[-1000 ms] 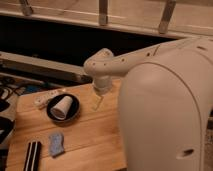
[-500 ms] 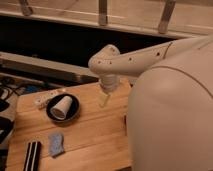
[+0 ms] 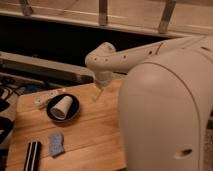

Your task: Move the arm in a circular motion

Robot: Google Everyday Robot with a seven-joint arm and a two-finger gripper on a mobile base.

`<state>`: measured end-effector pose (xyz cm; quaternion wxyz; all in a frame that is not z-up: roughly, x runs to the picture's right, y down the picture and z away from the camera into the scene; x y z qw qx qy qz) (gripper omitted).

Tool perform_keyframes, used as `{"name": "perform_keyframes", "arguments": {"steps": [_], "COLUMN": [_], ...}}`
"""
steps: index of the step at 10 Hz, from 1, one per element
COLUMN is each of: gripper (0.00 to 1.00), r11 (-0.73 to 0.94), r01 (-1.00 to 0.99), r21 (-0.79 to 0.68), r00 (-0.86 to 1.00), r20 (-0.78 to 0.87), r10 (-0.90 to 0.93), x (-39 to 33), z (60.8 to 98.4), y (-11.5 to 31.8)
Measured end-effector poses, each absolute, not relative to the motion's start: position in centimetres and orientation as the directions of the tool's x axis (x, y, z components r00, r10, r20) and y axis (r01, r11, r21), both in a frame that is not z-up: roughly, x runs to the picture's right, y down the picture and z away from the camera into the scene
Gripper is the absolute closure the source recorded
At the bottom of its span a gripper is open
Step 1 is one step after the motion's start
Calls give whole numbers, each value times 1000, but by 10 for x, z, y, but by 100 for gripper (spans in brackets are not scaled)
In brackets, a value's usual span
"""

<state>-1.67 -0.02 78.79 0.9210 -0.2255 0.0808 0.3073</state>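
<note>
The arm [image 3: 150,65] reaches left across the wooden worktop [image 3: 95,130], and its joint has swung rightward and back over the last second, which reads as an arc of the circle under way. Its tool [image 3: 98,93] hangs near the worktop, right of the bowl, holding nothing; its opening I cannot tell. Counted: one black bowl [image 3: 63,107] holding one white cup [image 3: 62,106], one blue sponge [image 3: 56,143], one striped black item [image 3: 33,155].

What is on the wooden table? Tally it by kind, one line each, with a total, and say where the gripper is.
Black bowl: 1
White cup, lying in the bowl: 1
Blue cloth: 1
Black striped object at the front edge: 1
White power strip at the back: 1
Total: 5
The arm reaches over the table; its gripper hangs just right of the bowl.
</note>
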Motion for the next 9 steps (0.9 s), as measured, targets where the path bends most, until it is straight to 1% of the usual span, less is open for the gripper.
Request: {"name": "perform_keyframes", "arguments": {"steps": [2, 3, 6, 9], "gripper": [6, 6, 6, 6], "r11": [726, 728, 711, 686], "r01": [-552, -535, -525, -564], "r21": [-410, -429, -467, -460], "r00": [833, 844, 851, 825], "r20": [-243, -234, -285, -344], "r10": [497, 482, 441, 447], "x": [-41, -52, -59, -26], "z": [802, 802, 780, 759], "y": [0, 6, 45, 65]}}
